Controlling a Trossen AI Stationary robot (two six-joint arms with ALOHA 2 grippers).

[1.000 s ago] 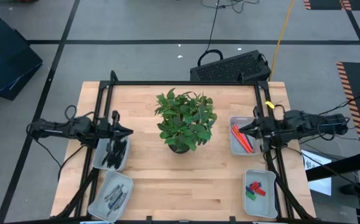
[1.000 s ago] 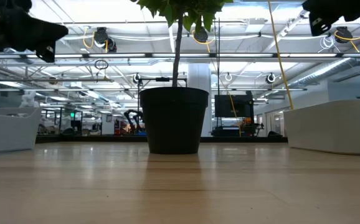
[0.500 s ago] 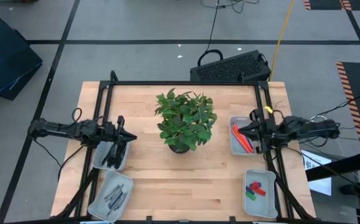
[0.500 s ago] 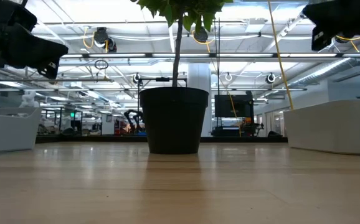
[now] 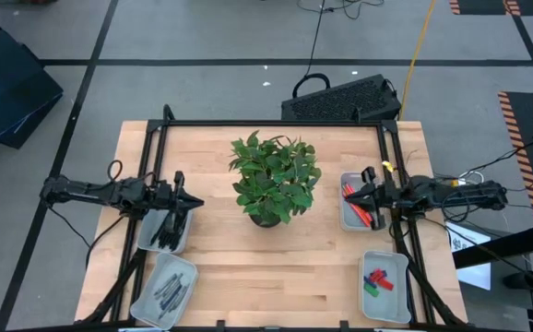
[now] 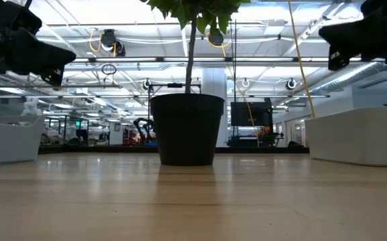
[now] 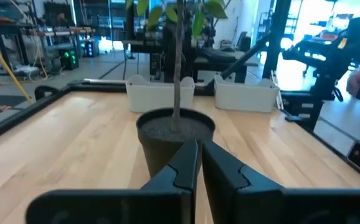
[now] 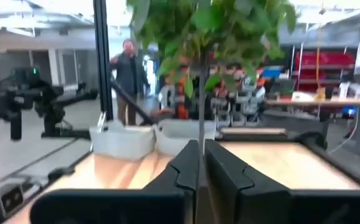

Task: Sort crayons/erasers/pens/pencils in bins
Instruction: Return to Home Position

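Left gripper [image 5: 193, 201] pressed together, empty, above pens [image 5: 169, 228] in bin [image 5: 147, 242]. Plant [image 5: 274, 175] mid-table. Right gripper [image 5: 351, 194] likewise pinched shut over pencils [image 5: 356, 205]; erasers [image 5: 377, 279] binned. Sorting seemingly finished; next, probably retreat.

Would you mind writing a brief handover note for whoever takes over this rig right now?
Left gripper: shut, empty, hanging over the upper left bin of pens.
Right gripper: shut, empty, hanging over the upper right bin of pencils.
Lower left bin holds dark sticks; which kind cannot be told. Lower right bin holds the erasers.
Potted plant stands mid-table.
Done: no loose items show on the table. Left: apparently nothing; park the arms.
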